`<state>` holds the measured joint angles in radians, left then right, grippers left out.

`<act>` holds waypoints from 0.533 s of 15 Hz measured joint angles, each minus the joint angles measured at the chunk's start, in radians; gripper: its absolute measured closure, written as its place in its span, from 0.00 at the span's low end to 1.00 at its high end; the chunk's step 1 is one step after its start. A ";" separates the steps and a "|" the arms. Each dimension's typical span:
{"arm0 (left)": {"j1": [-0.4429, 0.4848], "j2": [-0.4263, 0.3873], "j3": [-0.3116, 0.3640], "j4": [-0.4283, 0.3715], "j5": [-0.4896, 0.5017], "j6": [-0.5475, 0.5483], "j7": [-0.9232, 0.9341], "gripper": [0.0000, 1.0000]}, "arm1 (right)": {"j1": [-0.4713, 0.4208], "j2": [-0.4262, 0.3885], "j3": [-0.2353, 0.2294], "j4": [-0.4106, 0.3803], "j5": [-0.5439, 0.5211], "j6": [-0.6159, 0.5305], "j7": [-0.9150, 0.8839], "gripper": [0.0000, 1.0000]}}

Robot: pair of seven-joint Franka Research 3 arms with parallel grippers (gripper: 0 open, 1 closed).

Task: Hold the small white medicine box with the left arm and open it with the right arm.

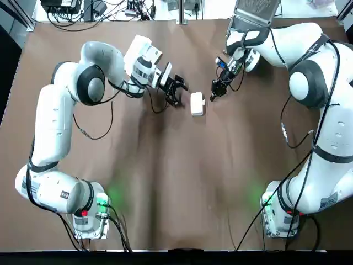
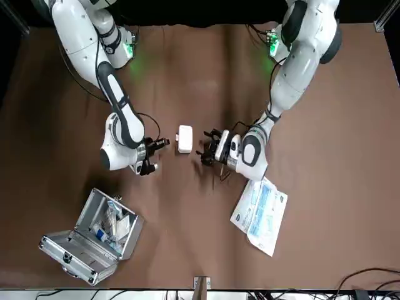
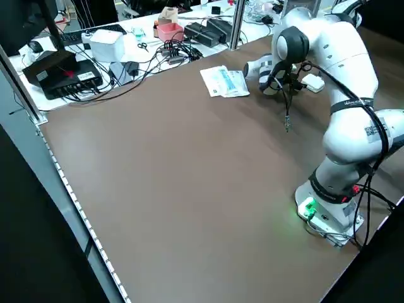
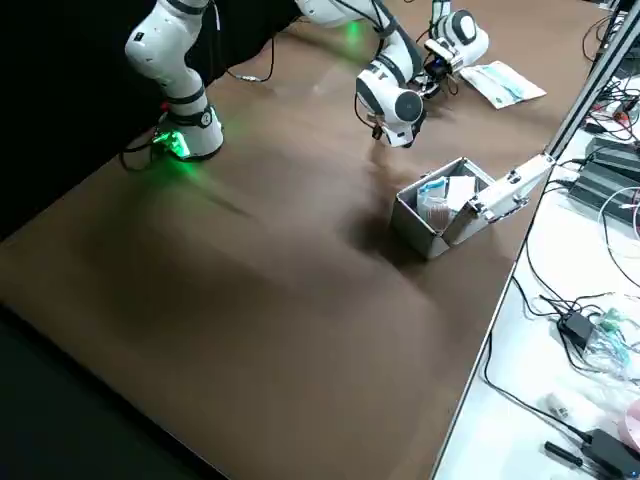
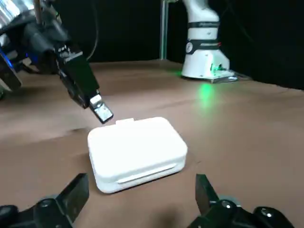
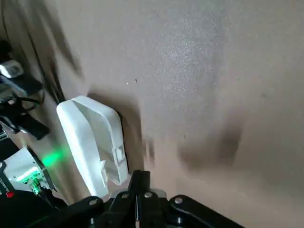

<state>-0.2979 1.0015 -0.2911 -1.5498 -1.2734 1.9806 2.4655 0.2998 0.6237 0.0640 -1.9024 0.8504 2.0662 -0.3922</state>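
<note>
Brown matte tabletop [image 1: 176, 187] is filling the overhead view, and we are seeing the small white medicine box [image 1: 197, 104] lying flat and closed on it, a little toward 12 o'clock from the centre. The left gripper [image 1: 181, 95] is hovering just beside the box at its 9 o'clock. Its black fingers are spread wide and gripping nothing, and from its own wrist view the box is sitting ahead of them, in line with the gap. The right gripper [image 1: 213, 97] is hanging at the box's 1 o'clock with its fingers pressed together into one narrow tip. That tip is close to the small tab on the box's edge, and we cannot tell whether it is touching.

Nothing is lying between either gripper and the box. An open metal case [image 2: 65, 247] with ribbed silver walls is resting at the table's 1 o'clock corner, packed with small supplies. A flat white-and-blue packet [image 2: 261, 212] is lying at 11 o'clock, partly under the left arm's wrist. Past the table's 12 o'clock edge, cables [image 3: 145, 60] are trailing over a white bench.

We are noting the box's rounded corners, its smooth, faintly glossy plastic shell and a thin seam running along its side. Green lights are glowing at both arm bases.
</note>
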 joint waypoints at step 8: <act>-0.094 0.033 -0.001 0.012 -0.121 0.161 0.027 0.02 | 0.000 0.004 0.001 0.000 0.012 0.000 0.000 0.99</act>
<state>-0.3920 1.0342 -0.2917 -1.5381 -1.3941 2.1419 2.4925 0.2999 0.6279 0.0654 -1.9023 0.8621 2.0657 -0.3923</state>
